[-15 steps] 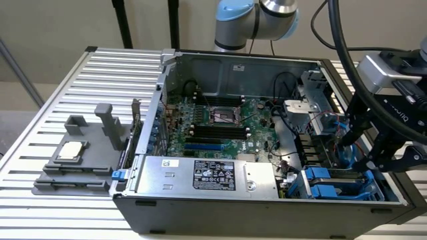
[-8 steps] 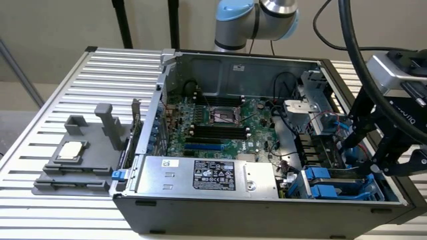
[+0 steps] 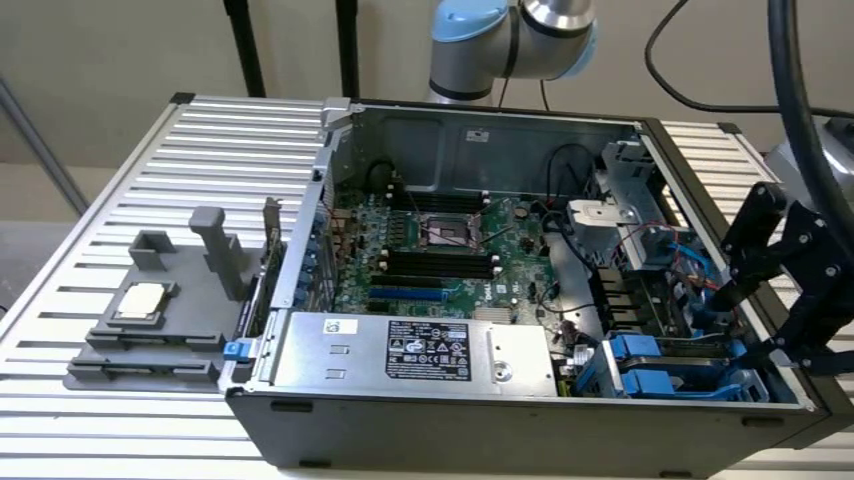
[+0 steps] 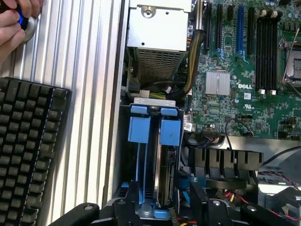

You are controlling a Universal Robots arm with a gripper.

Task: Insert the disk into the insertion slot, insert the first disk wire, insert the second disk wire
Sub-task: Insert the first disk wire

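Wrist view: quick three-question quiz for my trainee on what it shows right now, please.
1. True or false: a keyboard lies on the table.
2. The carriers in the drive cage are: A red, B blue, C green.
3. Fill in: the motherboard bears the name ____.
Key: 1 true; 2 B; 3 Dell.
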